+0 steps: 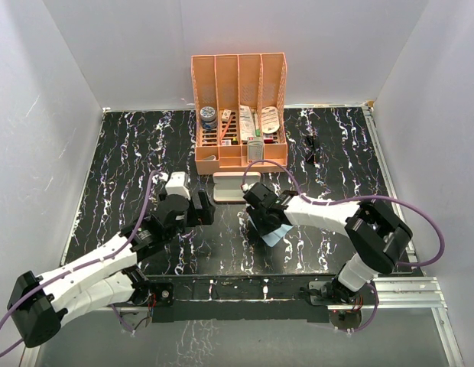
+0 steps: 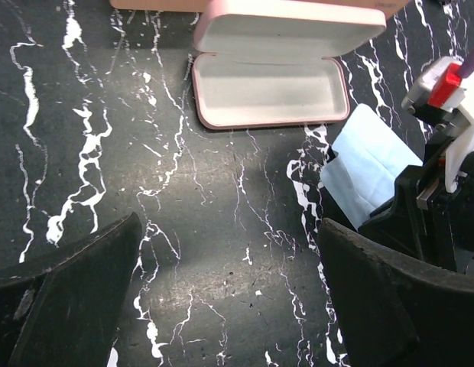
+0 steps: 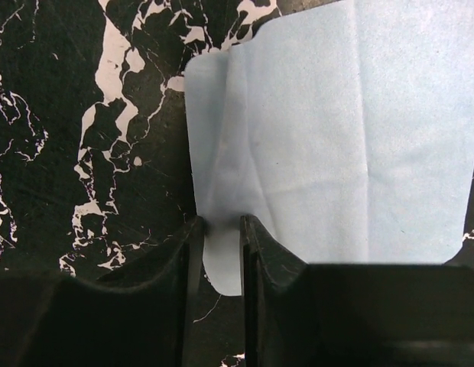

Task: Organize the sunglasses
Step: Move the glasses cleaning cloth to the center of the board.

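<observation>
The sunglasses (image 1: 312,147) are small, black and thin-framed, lying on the table right of the orange organizer, far from both grippers. The pink case (image 1: 235,186) lies open in front of the organizer, its pale lining empty in the left wrist view (image 2: 271,88). My right gripper (image 1: 265,223) is closing over the edge of the light blue cloth (image 1: 277,234), which lies flat on the table; a gap between the fingertips shows in the right wrist view (image 3: 219,223) over the cloth (image 3: 336,138). My left gripper (image 1: 197,208) is open and empty over bare table (image 2: 229,290), just near and left of the case.
An orange slotted organizer (image 1: 238,115) with several small items stands at the back centre. White walls enclose the black marbled table (image 1: 130,168). The two grippers are close together in the middle, with the cloth (image 2: 371,172) right of my left gripper.
</observation>
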Controlling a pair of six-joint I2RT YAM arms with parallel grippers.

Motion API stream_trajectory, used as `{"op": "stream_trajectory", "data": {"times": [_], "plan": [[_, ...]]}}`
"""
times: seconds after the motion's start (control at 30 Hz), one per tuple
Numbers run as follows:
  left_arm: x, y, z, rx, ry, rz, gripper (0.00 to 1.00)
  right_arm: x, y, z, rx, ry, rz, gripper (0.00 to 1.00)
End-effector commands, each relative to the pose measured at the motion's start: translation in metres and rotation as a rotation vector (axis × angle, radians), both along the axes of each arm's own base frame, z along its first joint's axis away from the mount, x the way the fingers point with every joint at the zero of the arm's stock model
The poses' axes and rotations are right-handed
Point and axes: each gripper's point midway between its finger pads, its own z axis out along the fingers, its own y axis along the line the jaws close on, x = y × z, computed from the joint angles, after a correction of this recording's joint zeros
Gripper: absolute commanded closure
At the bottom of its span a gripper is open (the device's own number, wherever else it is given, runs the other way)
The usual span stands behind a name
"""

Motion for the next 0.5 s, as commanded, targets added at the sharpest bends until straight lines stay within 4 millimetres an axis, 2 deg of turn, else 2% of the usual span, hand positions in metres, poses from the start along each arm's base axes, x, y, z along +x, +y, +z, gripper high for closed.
{"op": "stream_trajectory", "data": {"times": [0.0, 0.13, 0.27, 0.47], "plan": [[0.001, 0.022, 0.006, 0.002, -0.020, 0.116, 0.01, 0.003, 0.008, -0.005, 0.030, -0.007, 0.012, 0.82], [0.001, 0.038, 0.010, 0.010, -0.029, 0.187, 0.01, 0.000, 0.012, -0.006, 0.052, 0.011, 0.001, 1.00], [-0.001, 0.043, 0.016, -0.002, -0.046, 0.198, 0.01, -0.008, 0.026, -0.006, 0.083, 0.030, -0.011, 1.00], [-0.003, 0.046, 0.017, 0.007, -0.044, 0.203, 0.01, -0.017, 0.059, -0.006, 0.121, 0.075, -0.086, 1.00]]}}
